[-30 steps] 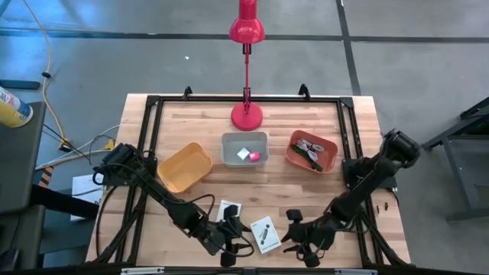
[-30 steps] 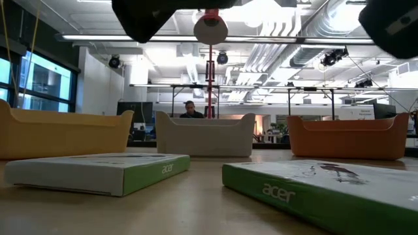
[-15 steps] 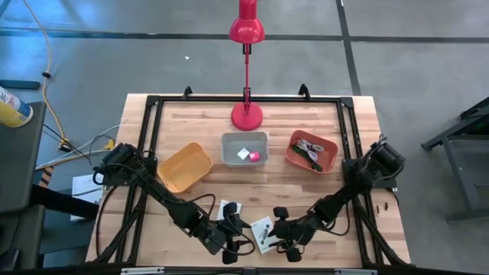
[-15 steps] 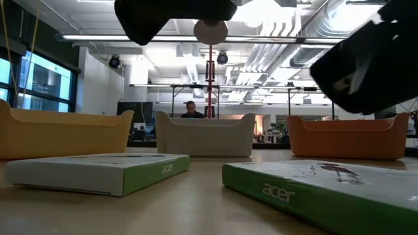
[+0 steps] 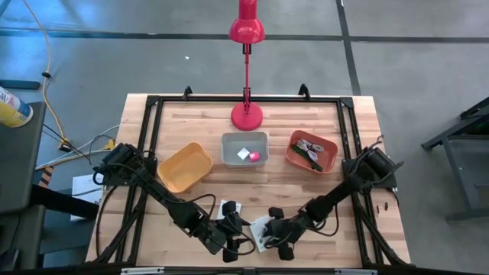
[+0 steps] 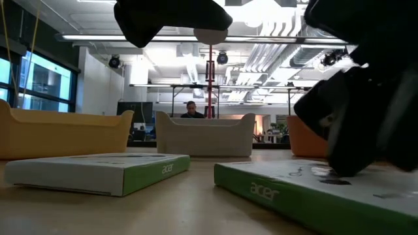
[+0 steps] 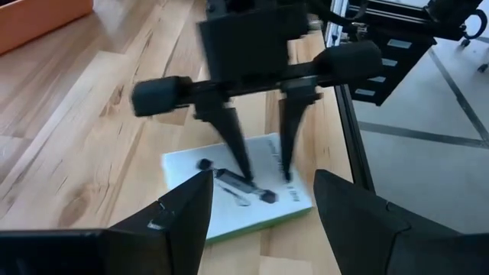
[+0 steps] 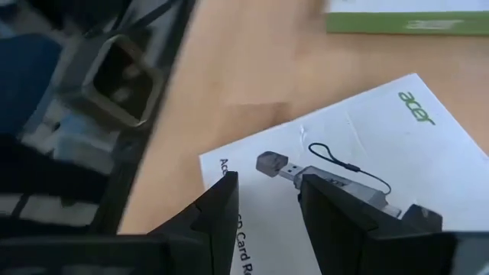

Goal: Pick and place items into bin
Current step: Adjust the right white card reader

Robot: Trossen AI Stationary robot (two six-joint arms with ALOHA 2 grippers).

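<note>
Now, low in the high view's frame, the right gripper (image 5: 269,234) stands over a white card (image 5: 261,233) near the table's front edge, fingers apart and tips down on or just above its printed face, as the left wrist view shows (image 7: 260,172). A second card (image 5: 228,209) lies to its left, beside the left gripper (image 5: 238,231), which hovers with fingers spread. A clean pickup likely means settling one finger over an edge of this thin box rather than pressing on its flat top, closing squarely so it does not skate across the wood, then lifting it clear. Three bins sit mid-frame: yellow (image 5: 185,166), grey (image 5: 244,149) holding a pink cube (image 5: 254,156) and white cube (image 5: 243,153), and orange (image 5: 312,150) with small items. The table (image 5: 290,114) is pale wooden planking in a black frame, a red lamp (image 5: 247,30) at its far edge. Beyond, the low view shows an open workshop with ceiling ducts and a person (image 6: 189,109) seated far off.
</note>
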